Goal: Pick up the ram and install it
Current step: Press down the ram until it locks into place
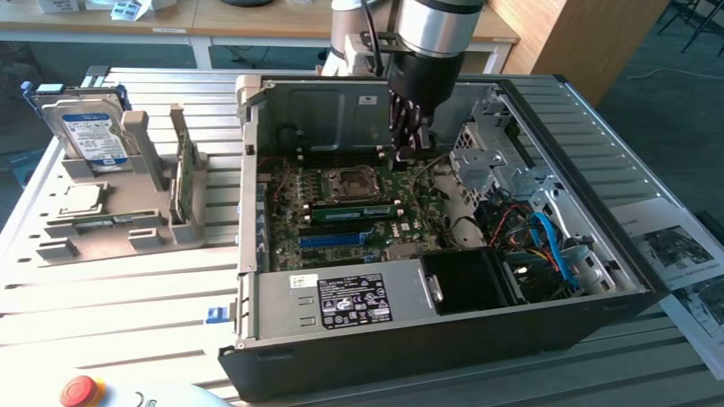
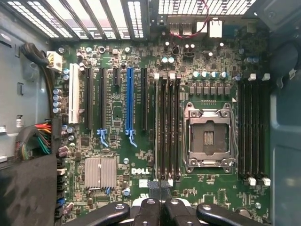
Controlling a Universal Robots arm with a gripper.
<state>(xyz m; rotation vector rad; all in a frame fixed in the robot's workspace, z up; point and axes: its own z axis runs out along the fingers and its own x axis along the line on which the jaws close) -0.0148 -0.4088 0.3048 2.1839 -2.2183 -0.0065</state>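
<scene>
Gripper (image 1: 409, 140) inside open computer case (image 1: 633, 280), above motherboard (image 2: 141, 61); fingers seem closed, holding nothing | ram (image 1: 353, 211) appears in a slot beside CPU socket (image 2: 208, 137) | install not done yet.

Colours inside and beside the open case

Motherboard (image 2: 141, 155) dark green, with black slots and one bright blue slot (image 2: 130, 101); white slot (image 2: 74, 93) at its edge; silver processor socket (image 2: 209, 137). Ram (image 1: 179, 182) green, standing in a grey holder (image 1: 114, 222). Hard drive (image 1: 91, 127) silver with blue-and-white label. Computer case (image 1: 339, 356) black outside, grey metal inside; blue cable (image 1: 551, 242) in it. Tabletop (image 1: 114, 297) pale ribbed silver. Red button (image 1: 80, 391) at the near edge.
</scene>
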